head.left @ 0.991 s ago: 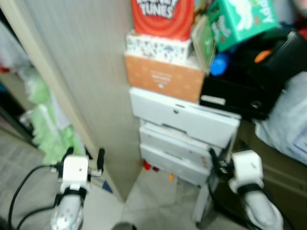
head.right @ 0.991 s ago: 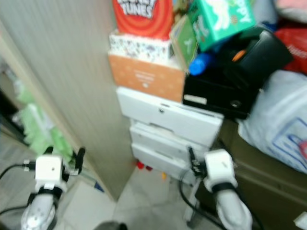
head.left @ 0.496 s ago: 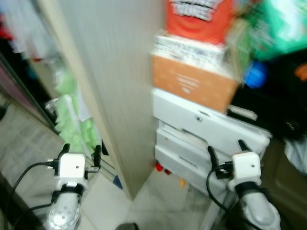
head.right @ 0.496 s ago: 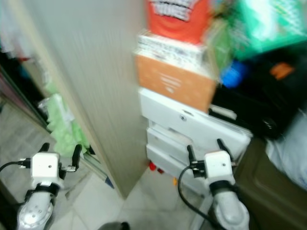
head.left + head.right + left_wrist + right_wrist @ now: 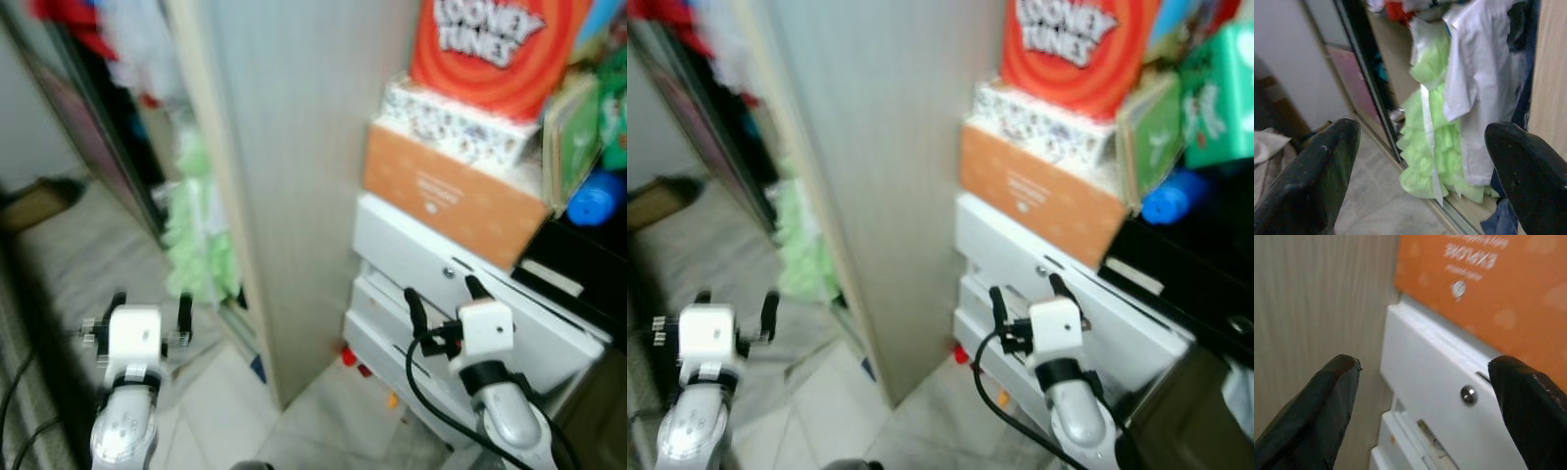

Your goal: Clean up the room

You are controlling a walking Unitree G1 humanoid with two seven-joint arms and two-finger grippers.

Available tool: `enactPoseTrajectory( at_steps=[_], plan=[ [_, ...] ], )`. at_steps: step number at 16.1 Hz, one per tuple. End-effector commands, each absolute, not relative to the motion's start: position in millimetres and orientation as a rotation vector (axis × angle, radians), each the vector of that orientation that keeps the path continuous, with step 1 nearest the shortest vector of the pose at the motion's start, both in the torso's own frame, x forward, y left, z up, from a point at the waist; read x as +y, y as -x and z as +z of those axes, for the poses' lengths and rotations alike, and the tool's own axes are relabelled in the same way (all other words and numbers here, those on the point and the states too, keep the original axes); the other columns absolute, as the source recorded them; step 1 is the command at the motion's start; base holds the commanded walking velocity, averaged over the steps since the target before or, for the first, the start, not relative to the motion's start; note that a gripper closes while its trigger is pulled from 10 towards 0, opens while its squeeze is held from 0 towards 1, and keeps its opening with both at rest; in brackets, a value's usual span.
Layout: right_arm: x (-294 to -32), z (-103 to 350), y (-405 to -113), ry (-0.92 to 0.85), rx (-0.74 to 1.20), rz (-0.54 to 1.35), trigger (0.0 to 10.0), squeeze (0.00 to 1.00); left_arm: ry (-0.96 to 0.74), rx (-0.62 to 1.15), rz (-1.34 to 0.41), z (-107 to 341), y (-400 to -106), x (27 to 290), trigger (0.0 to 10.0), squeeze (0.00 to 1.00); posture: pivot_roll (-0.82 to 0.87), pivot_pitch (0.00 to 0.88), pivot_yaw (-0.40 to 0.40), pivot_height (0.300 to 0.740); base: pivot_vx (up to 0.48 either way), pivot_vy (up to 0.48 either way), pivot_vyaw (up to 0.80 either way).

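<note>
My left gripper [image 5: 150, 308] is held high over the tiled floor, open with nothing in it. In its wrist view a light green ruffled dress [image 5: 1425, 142] and a white shirt [image 5: 1474, 93] hang inside an open wardrobe ahead of the open left gripper [image 5: 1422, 129]. My right gripper [image 5: 443, 294] is open and empty too, held close to a white drawer unit [image 5: 411, 245]. In the right wrist view the top drawer's small knob [image 5: 1468, 395] lies between the spread fingers [image 5: 1337, 396].
A tall beige wardrobe panel [image 5: 294, 147] stands between the arms. An orange box [image 5: 446, 191], a patterned box and a red Looney Tunes box [image 5: 495, 44] are stacked on the drawers, with a blue object [image 5: 595, 199] beside them. Small red bits [image 5: 350, 359] lie on the floor.
The camera has swung to the left, so the wardrobe opening and the green dress show more. Both grippers stay open and empty.
</note>
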State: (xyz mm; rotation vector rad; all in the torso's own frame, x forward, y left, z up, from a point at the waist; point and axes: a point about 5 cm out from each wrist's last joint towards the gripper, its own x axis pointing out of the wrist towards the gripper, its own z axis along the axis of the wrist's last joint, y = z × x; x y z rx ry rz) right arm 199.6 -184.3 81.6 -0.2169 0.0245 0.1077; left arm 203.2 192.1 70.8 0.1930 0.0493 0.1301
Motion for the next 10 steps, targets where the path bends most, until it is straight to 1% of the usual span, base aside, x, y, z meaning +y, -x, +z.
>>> enactPoseTrajectory(
  at_steps=[1, 6, 10],
  plan=[
    [-187.1, 84.2, -201.6, 0.211, 0.02, 0.104, 10.0, 0.0, -0.196, 0.061, 0.12, 68.8, -200.7, 191.1, 10.0, 0.0, -0.06, 0.009, 0.021, 0.74, 0.0, 0.0, 0.8],
    [-185.5, 82.6, -202.9, 0.194, 0.035, 0.173, 10.0, 0.0, -0.2, 0.064, 0.131, 68.2, -201.1, 189.0, 10.0, 0.0, -0.06, 0.002, 0.012, 0.74, 0.0, 0.0, 0.8],
    [-183.9, 82.8, -204.3, 0.19, 0.035, 0.192, 10.0, 0.0, -0.179, 0.085, 0.157, 66.2, -201.1, 188.4, 10.0, 0.0, -0.06, 0.002, 0.009, 0.74, 0.0, 0.0, 0.8]
  ],
)
